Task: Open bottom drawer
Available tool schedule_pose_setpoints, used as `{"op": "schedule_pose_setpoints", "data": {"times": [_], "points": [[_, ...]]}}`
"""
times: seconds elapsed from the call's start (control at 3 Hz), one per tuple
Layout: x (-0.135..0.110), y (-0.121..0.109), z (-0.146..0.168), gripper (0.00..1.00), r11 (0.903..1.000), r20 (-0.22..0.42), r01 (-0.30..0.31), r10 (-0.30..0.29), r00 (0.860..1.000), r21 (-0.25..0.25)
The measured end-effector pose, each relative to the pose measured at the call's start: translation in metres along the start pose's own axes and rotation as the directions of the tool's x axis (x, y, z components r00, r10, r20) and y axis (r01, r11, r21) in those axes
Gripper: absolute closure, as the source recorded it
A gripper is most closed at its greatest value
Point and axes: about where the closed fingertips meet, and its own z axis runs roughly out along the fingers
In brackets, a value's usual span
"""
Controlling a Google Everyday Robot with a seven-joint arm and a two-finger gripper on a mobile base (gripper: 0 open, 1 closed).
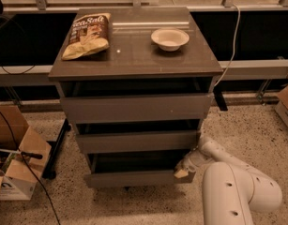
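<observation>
The bottom drawer (134,178) is the lowest grey-brown front of the cabinet (134,60). It stands a little out from the cabinet, with a dark gap above its front. My gripper (183,168) is at the drawer's right end, its pale fingertip (180,174) against the top right corner of the front. My white arm (237,191) reaches in from the lower right. The middle drawer (136,141) and top drawer (136,108) sit above it.
A chip bag (87,34) and a white bowl (170,38) lie on the cabinet top. A cardboard box (14,163) and a black stand leg (56,149) are on the floor at the left. A cable (230,46) hangs at the right.
</observation>
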Motion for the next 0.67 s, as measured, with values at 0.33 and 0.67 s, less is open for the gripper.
{"op": "schedule_pose_setpoints", "data": {"times": [0.33, 0.67], "points": [[-0.0001, 0.0, -0.0001, 1.0, 1.0, 0.0, 0.0, 0.0, 1.0, 0.0], [-0.0006, 0.0003, -0.0011, 0.81, 1.0, 0.0, 0.0, 0.0, 1.0, 0.0]]}}
